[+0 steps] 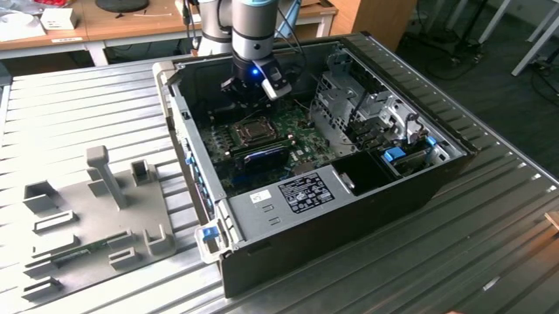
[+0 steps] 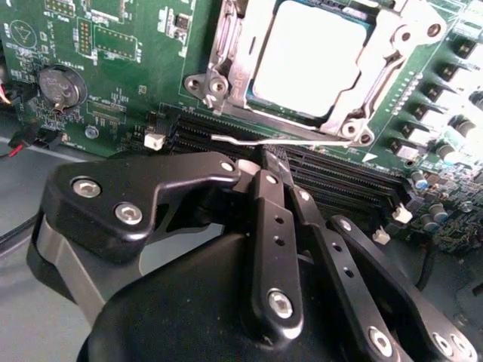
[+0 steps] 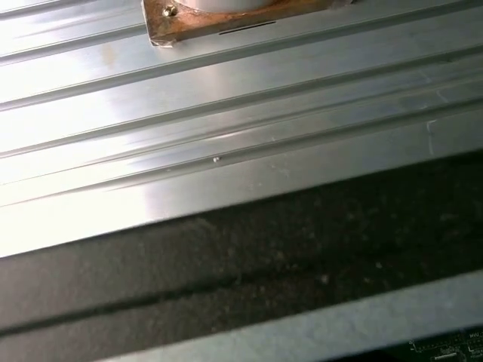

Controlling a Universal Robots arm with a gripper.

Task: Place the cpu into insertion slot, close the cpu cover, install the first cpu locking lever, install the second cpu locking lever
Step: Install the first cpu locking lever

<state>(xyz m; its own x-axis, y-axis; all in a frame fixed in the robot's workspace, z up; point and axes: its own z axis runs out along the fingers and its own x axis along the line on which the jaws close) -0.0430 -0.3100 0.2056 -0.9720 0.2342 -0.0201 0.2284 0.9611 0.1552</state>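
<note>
The ribbed metal worktop (image 1: pixel 70 111) is carrying a big black computer case (image 1: pixel 349 216), which is lying open on its side. The robot arm (image 1: pixel 249 33) is reaching down into the case from above, and its claw (image 2: pixel 266 160) is hanging low over the green circuit board (image 2: pixel 113 60). In the second wrist view the insertion slot (image 2: pixel 213 84) is sitting in this board, and the cpu cover (image 2: pixel 381 56) is lying flat over it. The cpu (image 2: pixel 309 56) is resting inside the slot, its pale metal top showing through the cover's cut-out. A thin wire locking lever (image 2: pixel 317 140) is running along one edge of the slot, between it and the long black memory slots (image 2: pixel 339 181). The claw's fingers are standing together, tips right at this lever. They are not pinching it.
</note>
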